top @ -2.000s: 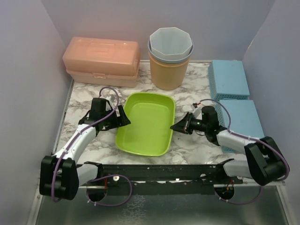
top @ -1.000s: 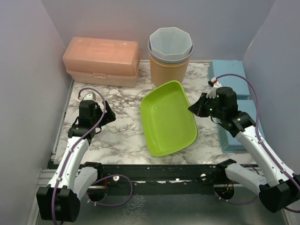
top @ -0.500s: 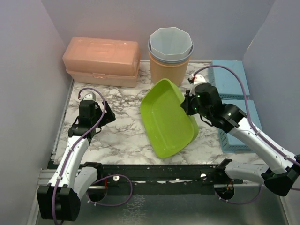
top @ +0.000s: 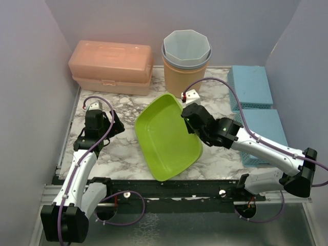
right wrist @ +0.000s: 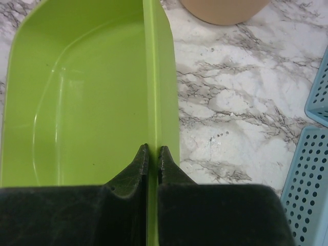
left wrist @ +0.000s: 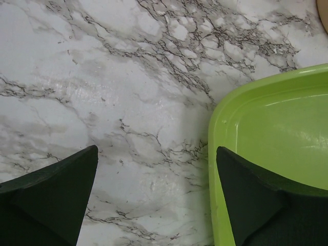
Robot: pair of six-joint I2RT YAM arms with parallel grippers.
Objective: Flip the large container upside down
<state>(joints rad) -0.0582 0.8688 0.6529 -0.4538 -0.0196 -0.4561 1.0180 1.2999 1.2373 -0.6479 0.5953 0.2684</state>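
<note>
Pinching the rim of the big lime-green plastic tub [top: 164,146] at its 2 o'clock corner, the right gripper [top: 185,117] held it tipped up in the middle of the white marble table [top: 138,102], while the left gripper [top: 116,126] stood wide open and empty at its 9 o'clock side.

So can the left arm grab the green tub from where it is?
Probably yes. The left gripper is open, and the green tub has its rim right next to one finger, with only bare marble table around it. The right gripper is shut on the opposite rim, out of the way.
</note>
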